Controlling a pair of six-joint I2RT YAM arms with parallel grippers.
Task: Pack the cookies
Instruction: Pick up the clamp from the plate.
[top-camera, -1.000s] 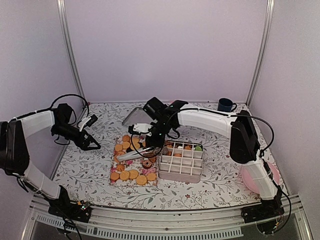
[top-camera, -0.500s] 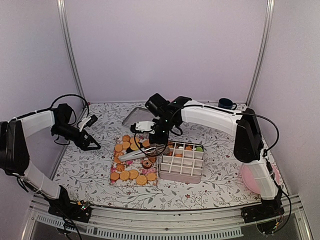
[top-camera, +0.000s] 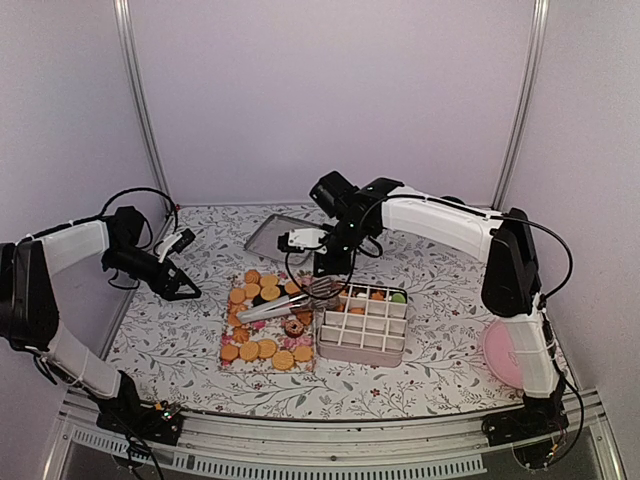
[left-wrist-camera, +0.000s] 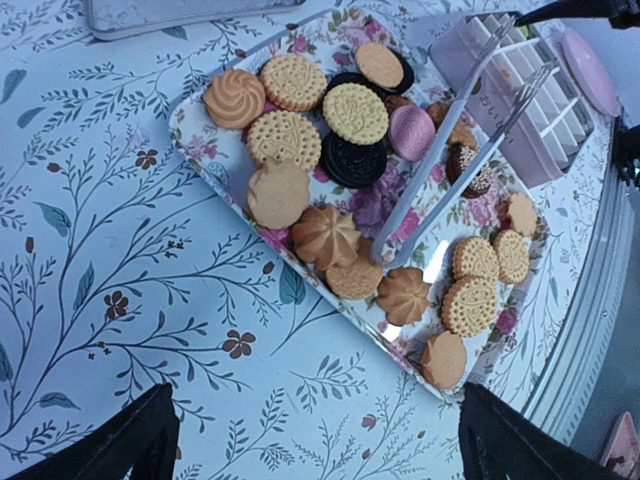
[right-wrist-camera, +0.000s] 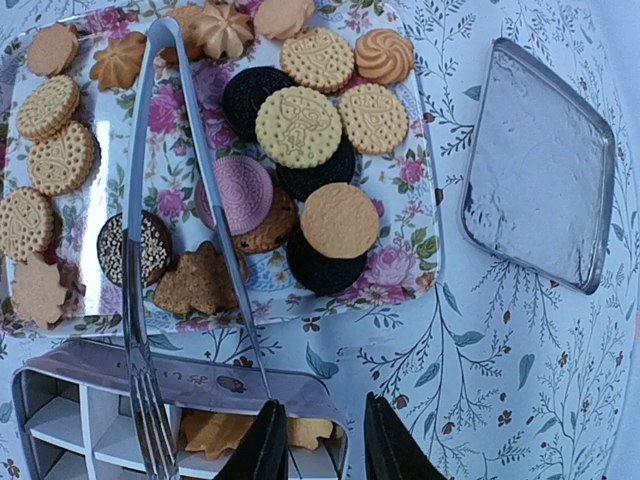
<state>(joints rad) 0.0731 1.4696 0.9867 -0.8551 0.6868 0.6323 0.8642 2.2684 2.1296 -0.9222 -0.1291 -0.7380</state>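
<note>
Flowered cloth covers the table (top-camera: 200, 340), with pale walls closing it in. The right gripper (right-wrist-camera: 325, 445) hangs with its fingers a little apart and nothing between them. Directly under it is the near rim of the divided box (right-wrist-camera: 150, 382). Just ahead of it lies the flowered tray (right-wrist-camera: 392, 265) with most of the cookies (right-wrist-camera: 300, 125), several overlapping. A few cookies already sit in the box cells, one just below its left finger.

The tongs (right-wrist-camera: 200, 150) lie across the tray, hinge end far from the gripper. The forked tips rest on the box rim, and one blade ends just beside the left finger.

The likely trouble is a pinch on that single blade. The tongs could then swivel, rake the piled cookies over the tray's low edge, or slip free. A descent slightly off line could also catch the box wall and shove the box.

The left gripper (left-wrist-camera: 318, 432) is spread wide and empty, with the tray beyond its fingertips.
</note>
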